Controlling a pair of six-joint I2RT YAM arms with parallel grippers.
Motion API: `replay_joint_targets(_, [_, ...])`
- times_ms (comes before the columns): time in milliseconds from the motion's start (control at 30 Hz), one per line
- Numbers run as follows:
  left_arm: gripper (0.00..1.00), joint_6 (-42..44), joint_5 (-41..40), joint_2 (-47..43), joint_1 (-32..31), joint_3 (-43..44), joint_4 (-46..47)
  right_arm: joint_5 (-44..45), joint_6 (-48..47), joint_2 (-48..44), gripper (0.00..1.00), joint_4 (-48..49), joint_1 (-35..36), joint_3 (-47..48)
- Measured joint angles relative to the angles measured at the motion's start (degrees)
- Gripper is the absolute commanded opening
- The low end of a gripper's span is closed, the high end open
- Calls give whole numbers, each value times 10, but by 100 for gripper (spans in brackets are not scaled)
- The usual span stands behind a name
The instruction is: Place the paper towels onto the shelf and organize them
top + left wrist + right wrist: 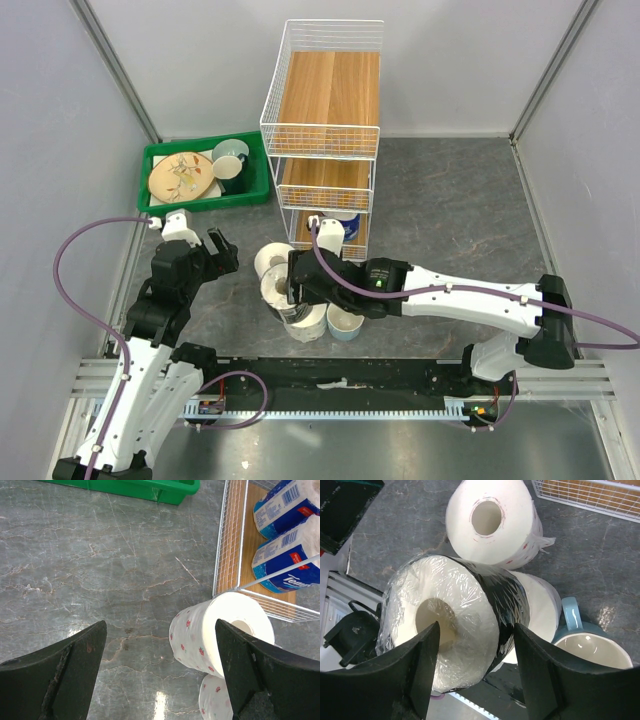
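Note:
A dark-wrapped paper towel roll (465, 615) lies tilted on a white floral roll (542, 605). My right gripper (476, 645) straddles its wall, one finger at the hollow core and the other beside the black wrap; I cannot tell whether they pinch it. Another floral roll (495, 525) lies just beyond. My left gripper (160, 645) hangs open above the bare floor, left of that floral roll (210, 635). Two blue-wrapped rolls (285, 505) lie on the bottom tier of the shelf (325, 130), whose top board is bare.
A pale blue cup (585, 650) stands right of the roll pile, close to my right fingers. A green tray (160, 205) of dishes sits at the back left, beside the shelf. Grey walls close in both sides.

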Motion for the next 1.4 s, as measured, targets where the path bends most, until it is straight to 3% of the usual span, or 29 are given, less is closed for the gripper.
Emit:
replay_joint_targets(333, [96,0,0,2,0,0,0,19,4,3,43,-9,0,0])
replay_joint_targets(533, [96,0,0,2,0,0,0,26,6,-26,41,21,0,-36])
replay_joint_targets(667, [96,0,0,2,0,0,0,44,-1,-109,41,30,0,-84])
replay_joint_targets(867, [96,0,0,5,0,0,0,97,-4,-225,41,17,0,-83])
replay_joint_targets(1067, [96,0,0,5,0,0,0,139,43,-310,41,-64,0,-116])
replay_joint_targets(1233, [96,0,1,5,0,0,0,176,118,-372,41,-193,0,-171])
replay_joint_targets(1400, [96,0,3,5,0,0,0,256,171,-448,36,-270,0,-185])
